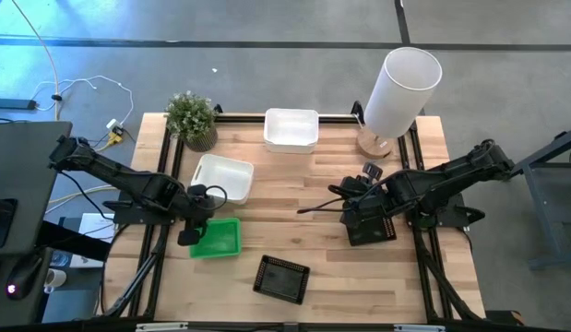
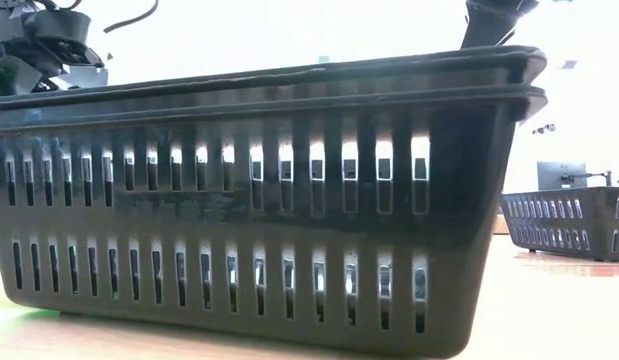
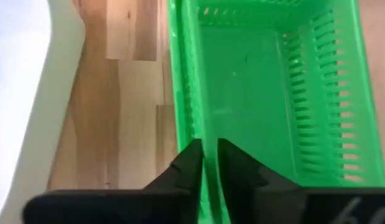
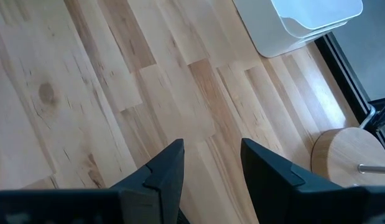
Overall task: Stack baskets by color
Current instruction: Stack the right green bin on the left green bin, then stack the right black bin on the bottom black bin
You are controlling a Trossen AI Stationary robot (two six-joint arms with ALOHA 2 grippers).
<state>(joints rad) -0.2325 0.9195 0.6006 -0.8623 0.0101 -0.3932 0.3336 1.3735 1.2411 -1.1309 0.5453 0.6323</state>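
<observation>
Over on your left side of the table, the left gripper [image 3: 206,163] is down at the green basket [image 1: 217,238], its two fingers straddling the basket's back wall with only a thin gap between them, so it's pinching that rim (the wrist view shows green plastic running right between the fingertips). That green one sits near the front-left part of the wooden table [image 1: 313,175], just in front of a white basket [image 1: 222,178].

A second white basket [image 1: 291,129] sits at the back edge, looking like two nested together in the right wrist view [image 4: 304,22]. It's between the small potted plant [image 1: 192,119] and the tall white cylinder [image 1: 398,92] on its round wooden base.

Your right gripper [image 4: 212,168] is parked over on the right, fingers spread apart with nothing between them, just bare wood underneath. From above, it's just beside a black basket [image 1: 371,226], which the arm partly covers.

Another black basket [image 1: 282,278] is near the front edge, middle-ish, a bit skewed. It fills most of the low view [image 2: 259,190], and there you can see two rims stacked, so it's a nested pair, with the other black basket far off to the right [image 2: 567,225].
</observation>
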